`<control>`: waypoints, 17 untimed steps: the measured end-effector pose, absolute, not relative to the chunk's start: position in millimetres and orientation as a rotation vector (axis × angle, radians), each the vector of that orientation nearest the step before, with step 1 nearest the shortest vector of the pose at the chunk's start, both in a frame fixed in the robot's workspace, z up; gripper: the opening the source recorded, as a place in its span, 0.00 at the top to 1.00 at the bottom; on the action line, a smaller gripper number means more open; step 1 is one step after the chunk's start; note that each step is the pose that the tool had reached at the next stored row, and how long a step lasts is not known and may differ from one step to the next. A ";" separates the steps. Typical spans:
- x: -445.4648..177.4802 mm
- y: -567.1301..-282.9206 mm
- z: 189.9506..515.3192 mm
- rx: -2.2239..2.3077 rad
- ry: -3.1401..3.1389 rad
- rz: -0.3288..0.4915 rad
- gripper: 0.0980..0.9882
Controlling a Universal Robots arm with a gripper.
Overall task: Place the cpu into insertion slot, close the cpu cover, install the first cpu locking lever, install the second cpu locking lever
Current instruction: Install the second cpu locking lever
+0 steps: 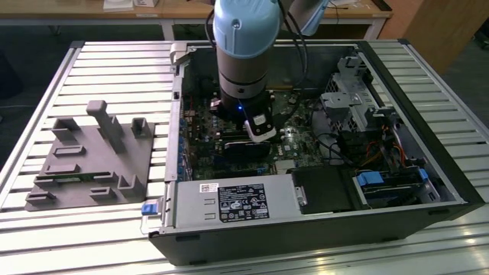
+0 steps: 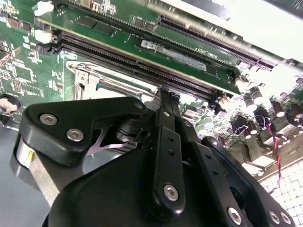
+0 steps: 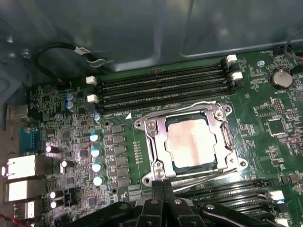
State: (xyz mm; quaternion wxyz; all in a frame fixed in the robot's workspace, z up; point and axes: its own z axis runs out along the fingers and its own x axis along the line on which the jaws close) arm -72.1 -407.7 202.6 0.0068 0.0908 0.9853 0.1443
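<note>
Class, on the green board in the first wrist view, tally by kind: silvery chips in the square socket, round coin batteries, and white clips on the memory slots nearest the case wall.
Silvery chip: 1
Coin battery: 1
White clips: 4
Total: 6

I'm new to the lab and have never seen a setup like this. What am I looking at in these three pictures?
A robot arm reaches down into an open computer case lying on a slatted table. The exterior view is shot from off the arm; the two wrist views come from cameras riding near its wrist. On the table at the exterior view's left sits a grey fixture. In the first wrist view, the cpu sits in the insertion slot on the green board, with the cpu cover closed over it. The gripper has its fingers together at the socket's edge, by a thin wire lever, and holds nothing that shows.
</note>
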 end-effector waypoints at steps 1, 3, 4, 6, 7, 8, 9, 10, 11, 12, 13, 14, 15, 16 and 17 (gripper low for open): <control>-72.1 -409.1 202.5 0.284 3.082 0.453 0.99; -72.1 -411.5 202.3 0.284 3.082 0.455 0.99; -72.1 -412.3 202.2 0.284 3.082 0.456 0.99; -72.9 -413.5 201.8 0.284 3.082 0.459 0.99; -73.4 -413.8 201.4 0.284 3.081 0.461 0.99; -74.2 -414.0 200.9 0.284 3.081 0.463 0.99; -75.2 -414.0 200.2 0.284 3.081 0.466 0.99; -76.5 -414.1 199.4 0.284 3.081 0.469 0.99; -77.7 -414.1 198.8 0.285 3.080 0.471 0.99; -78.6 -414.1 198.1 0.285 3.080 0.473 0.99; -79.0 -414.1 197.6 0.285 3.080 0.477 0.99; -79.2 -414.2 197.1 0.286 3.079 0.482 0.99; -79.3 -414.2 196.5 0.286 3.078 0.489 0.99; -79.3 -414.1 195.7 0.287 3.078 0.495 0.99; -79.4 -414.1 194.9 0.287 3.077 0.500 0.99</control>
